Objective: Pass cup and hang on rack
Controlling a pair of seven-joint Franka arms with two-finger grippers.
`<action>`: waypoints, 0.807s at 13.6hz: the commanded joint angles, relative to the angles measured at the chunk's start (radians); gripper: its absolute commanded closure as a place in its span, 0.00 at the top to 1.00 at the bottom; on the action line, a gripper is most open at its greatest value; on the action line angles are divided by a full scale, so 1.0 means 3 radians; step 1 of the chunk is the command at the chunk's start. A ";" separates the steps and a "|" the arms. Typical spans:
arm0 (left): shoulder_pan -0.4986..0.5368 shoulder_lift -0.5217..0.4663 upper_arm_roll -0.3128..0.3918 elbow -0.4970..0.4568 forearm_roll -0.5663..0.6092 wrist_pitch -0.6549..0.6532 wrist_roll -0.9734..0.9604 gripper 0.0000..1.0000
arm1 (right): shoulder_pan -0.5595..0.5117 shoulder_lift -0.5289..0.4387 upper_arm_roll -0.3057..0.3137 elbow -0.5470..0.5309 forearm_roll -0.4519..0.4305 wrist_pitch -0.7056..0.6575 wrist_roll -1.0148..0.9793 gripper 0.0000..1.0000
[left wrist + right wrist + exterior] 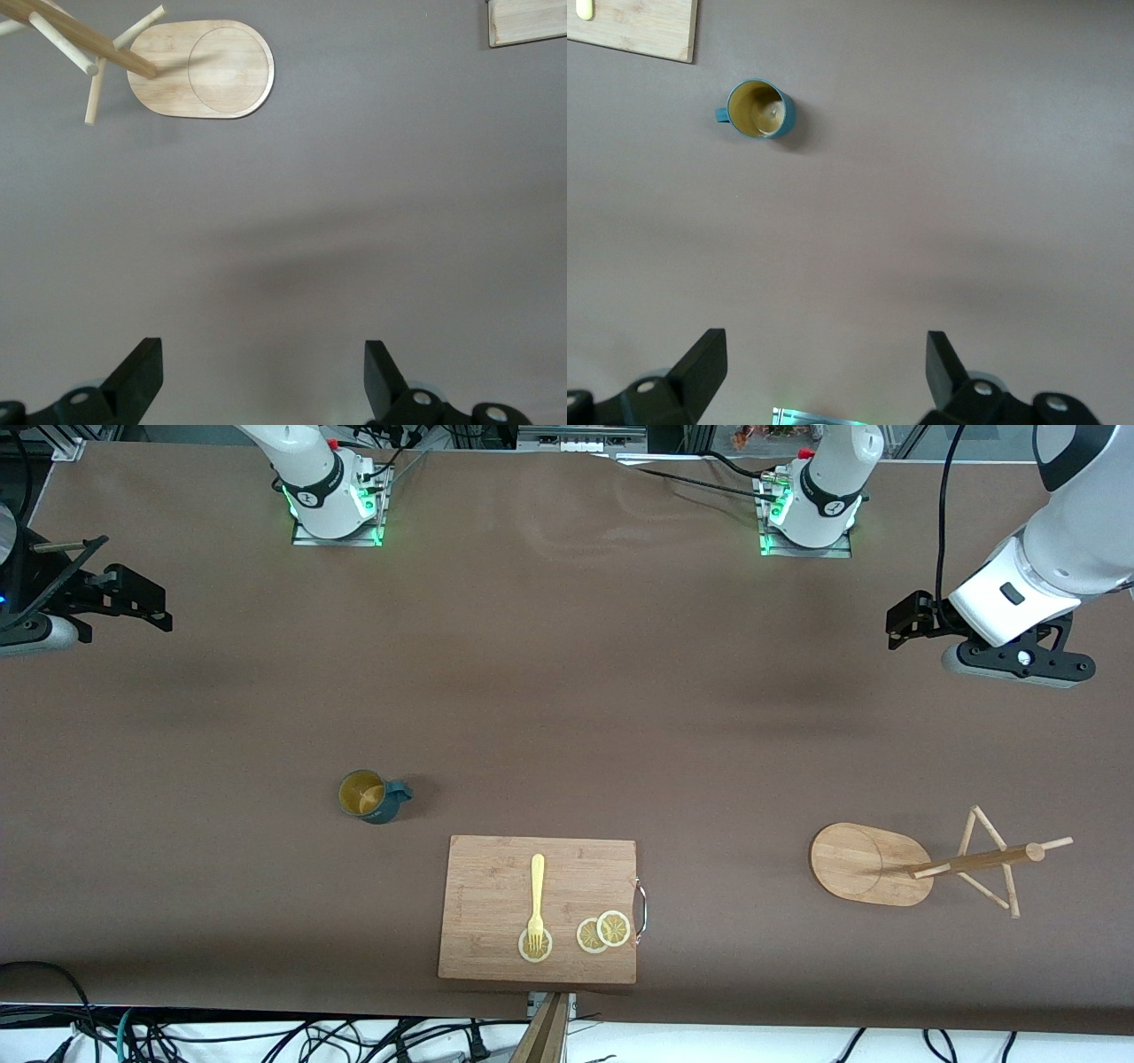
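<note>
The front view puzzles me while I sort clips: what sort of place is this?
Likely a robot lab bench staged as a kitchen: bare cables along the table edge, a cutting board, a rack.

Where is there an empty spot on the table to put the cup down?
Bare cloth lies between the cup and the rack, farther from the camera than the cutting board. The board is crowded with a fork and lemon slices. Both claws hang open, waiting at the table's ends.
</note>
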 commanded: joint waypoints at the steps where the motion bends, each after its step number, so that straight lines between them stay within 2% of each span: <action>1: -0.0009 0.0044 0.0000 0.0121 -0.0028 -0.0085 0.0052 1.00 | -0.0008 -0.0107 0.0002 -0.0133 -0.0100 0.0004 0.0037 1.00; 3: -0.0009 0.0044 0.0000 0.0121 -0.0028 -0.0085 0.0052 1.00 | -0.0008 -0.0037 -0.0003 -0.0012 -0.0090 -0.0015 0.0017 1.00; 11: -0.0019 0.0044 -0.0011 0.0121 -0.0028 -0.0085 0.0032 1.00 | -0.0013 -0.0026 -0.0003 -0.0017 -0.0049 0.0000 0.0011 1.00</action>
